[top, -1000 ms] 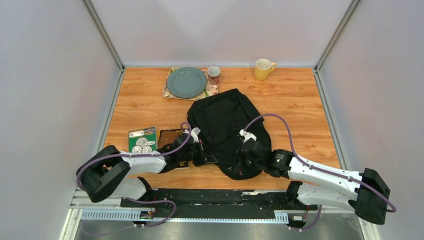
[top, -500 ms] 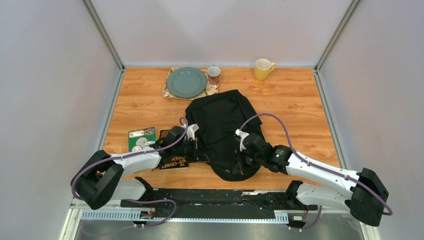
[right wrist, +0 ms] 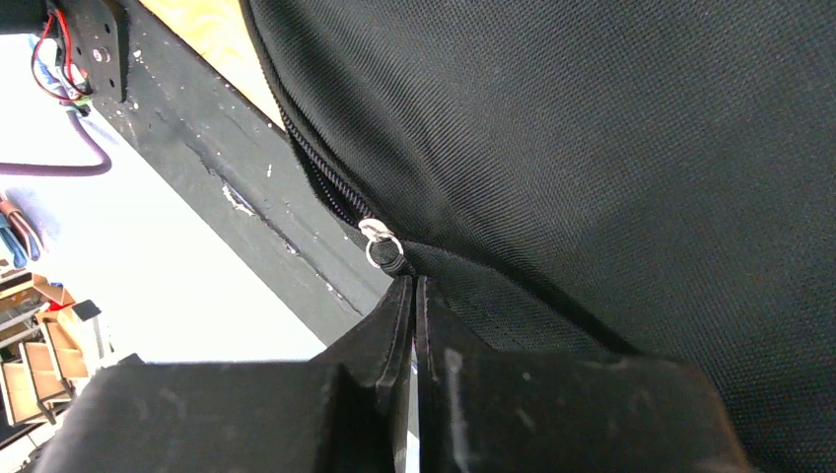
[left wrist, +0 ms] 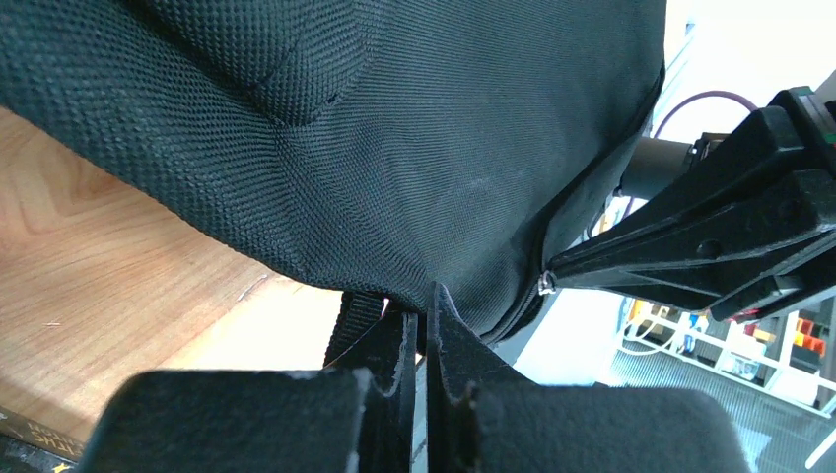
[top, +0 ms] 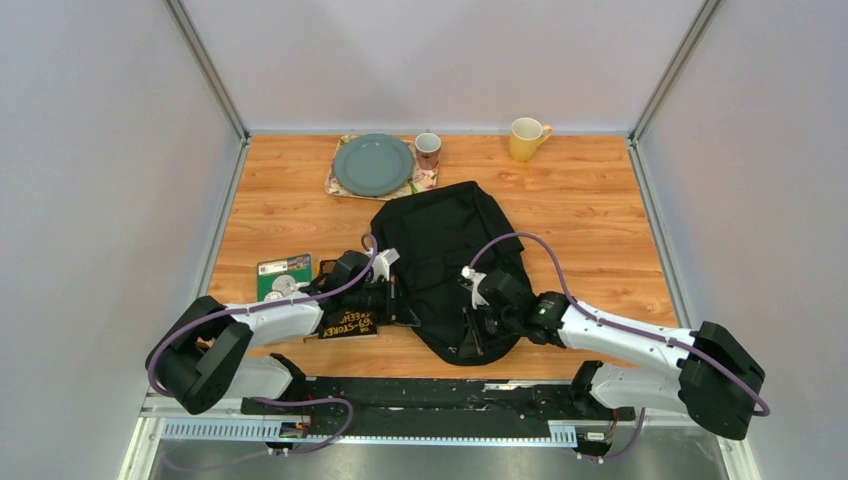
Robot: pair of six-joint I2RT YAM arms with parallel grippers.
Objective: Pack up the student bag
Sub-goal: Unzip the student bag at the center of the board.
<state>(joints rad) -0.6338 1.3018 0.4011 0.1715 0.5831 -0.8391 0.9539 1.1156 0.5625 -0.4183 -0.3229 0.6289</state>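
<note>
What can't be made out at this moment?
- Inside of the bag: every view, fabric covers it.
- What the shut left claw pinches: left wrist view, its own tips hide it.
- Whether the shut right claw holds the zipper pull: right wrist view, tips hide the contact.
- Full title of the book: top view, left arm overlaps it and the print is too small.

A round teal ceramic plate point(top: 372, 164) sits on a floral rectangular placemat point(top: 335, 184) at the wooden tabletop's point(top: 600, 220) far edge, with a small patterned mug point(top: 428, 150) at the mat's right corner. A yellow ceramic mug point(top: 525, 138) stands further right along that edge. Near the left edge lie a green card of round discs point(top: 280, 275) and a dark gold-lettered book point(top: 347, 324).
</note>
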